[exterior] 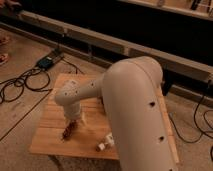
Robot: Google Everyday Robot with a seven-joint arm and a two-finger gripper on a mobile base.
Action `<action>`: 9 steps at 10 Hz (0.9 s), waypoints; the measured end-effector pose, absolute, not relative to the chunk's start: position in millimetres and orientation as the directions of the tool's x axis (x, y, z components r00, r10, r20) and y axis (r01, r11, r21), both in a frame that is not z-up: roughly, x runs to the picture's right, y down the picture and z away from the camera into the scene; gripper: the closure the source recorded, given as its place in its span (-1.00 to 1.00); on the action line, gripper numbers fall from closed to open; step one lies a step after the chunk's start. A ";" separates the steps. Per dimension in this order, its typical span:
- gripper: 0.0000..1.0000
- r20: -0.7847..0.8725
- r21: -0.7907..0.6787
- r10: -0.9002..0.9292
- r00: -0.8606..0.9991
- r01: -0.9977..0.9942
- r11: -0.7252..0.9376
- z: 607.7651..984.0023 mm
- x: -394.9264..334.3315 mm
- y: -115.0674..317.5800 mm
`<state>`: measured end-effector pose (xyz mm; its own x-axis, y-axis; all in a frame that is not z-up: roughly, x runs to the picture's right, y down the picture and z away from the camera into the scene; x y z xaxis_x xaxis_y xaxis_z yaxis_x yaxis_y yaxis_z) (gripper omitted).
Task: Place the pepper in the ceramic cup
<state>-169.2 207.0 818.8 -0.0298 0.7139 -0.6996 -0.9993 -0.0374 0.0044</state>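
The desk [50, 127] is built of pale wooden slats, matt, with the gaps between boards plainly seen. The arm [135, 107] is clad in a smooth cream shell, plastic by its look, with a soft sheen. The end effector [76, 121], of the same pale smooth material, is held low over the near left part of the desk, just by the pepper [68, 131], whose dark red skin looks dull. The floor [20, 112] is seen as matt, rough and stone-like.

One camera, high, close above arm [135, 100], facing down onto table [50, 136]; pincer [75, 122] left of centre, over table.
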 end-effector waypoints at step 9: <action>0.50 -0.730 0.000 0.683 -0.018 -1.000 -0.027 830.6 -185.2 225.7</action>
